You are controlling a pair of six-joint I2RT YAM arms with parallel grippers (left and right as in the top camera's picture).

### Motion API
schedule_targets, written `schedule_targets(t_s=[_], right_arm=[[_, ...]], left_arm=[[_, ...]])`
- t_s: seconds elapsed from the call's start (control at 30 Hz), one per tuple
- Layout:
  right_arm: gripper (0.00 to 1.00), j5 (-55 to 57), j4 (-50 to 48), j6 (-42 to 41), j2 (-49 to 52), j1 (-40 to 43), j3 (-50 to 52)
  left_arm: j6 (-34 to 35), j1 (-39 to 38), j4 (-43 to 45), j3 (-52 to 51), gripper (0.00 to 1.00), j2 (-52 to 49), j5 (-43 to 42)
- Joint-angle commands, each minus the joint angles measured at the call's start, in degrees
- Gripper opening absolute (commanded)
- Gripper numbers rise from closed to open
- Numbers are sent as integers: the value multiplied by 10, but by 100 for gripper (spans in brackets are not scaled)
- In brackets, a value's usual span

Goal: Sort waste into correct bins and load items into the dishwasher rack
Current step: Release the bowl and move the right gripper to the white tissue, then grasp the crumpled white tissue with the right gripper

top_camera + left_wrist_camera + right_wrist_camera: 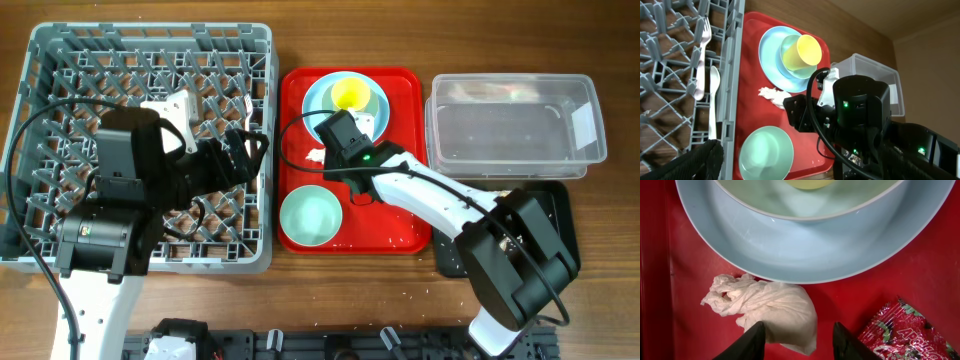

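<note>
**Black fingers parked right over the tissue on the red tray**

Closest to the lens in the right wrist view: the right gripper (800,342), with its two matte black fingers (752,340) partly open and nothing pinched. The crumpled tissue (770,307) lies on the tray with its lower edge between them, and the left one overlaps its edge.

Writing first. The wrapper (905,332) has white lettering on shiny red crinkled foil, but it's cut off at the frame edge and I can't read it. The white label (583,122) on the tub is too small to read.

Big to small:
- rack (150,35): grey plastic lattice with upright pegs, far left of the table
- tub (510,130): clear, rectangular, rounded corners, far right
- red tray (400,215): flat and glossy, between rack and tub
- black tray (448,258): shallow, mostly hidden under the right arm
- plate (315,100): light blue, smooth, at the tray's back end
- green bowl (311,216): sits alone at the tray's front
- bowl (790,72): sits on the plate
- cup (349,95): yellow, sits in that bowl
- fork (702,55) and spoon (713,95): white plastic, lying side by side in the rack

Tissue and wrapper lie just beside the plate's rim. The left gripper (240,150) hangs over the rack's right side, and its fingers are fully open.
</note>
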State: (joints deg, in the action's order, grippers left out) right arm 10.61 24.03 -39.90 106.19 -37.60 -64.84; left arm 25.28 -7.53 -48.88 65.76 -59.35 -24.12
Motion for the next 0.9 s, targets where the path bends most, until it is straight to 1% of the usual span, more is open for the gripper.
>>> schedule_targets(t_s=[0.0,0.07,0.13,0.17,0.27,0.33,0.4,0.5,0.57,0.77,0.87], right_arm=[[43,14,-2,-5,12,0,6],[45,14,-2,-6,12,0,6],[52,10,-2,-6,12,0,6],[53,9,-1,-6,12,0,6],[52,7,5,-6,12,0,6],[52,-17,-6,-8,12,0,6],[48,-21,-22,-8,12,0,6],[45,-18,-24,-9,12,0,9],[45,-16,-40,-26,12,0,18],[44,-16,-56,-27,14,0,41],[43,-16,-89,-28,18,0,60]], left_arm=[[5,3,2,5,100,1,-7],[5,3,2,5,100,1,-7],[5,3,2,5,100,1,-7],[5,3,2,5,100,1,-7],[5,3,2,5,100,1,-7],[5,3,2,5,100,1,-7],[5,3,2,5,100,1,-7],[5,3,2,5,100,1,-7],[5,3,2,5,100,1,-7],[5,3,2,5,100,1,-7],[5,3,2,5,100,1,-7]])
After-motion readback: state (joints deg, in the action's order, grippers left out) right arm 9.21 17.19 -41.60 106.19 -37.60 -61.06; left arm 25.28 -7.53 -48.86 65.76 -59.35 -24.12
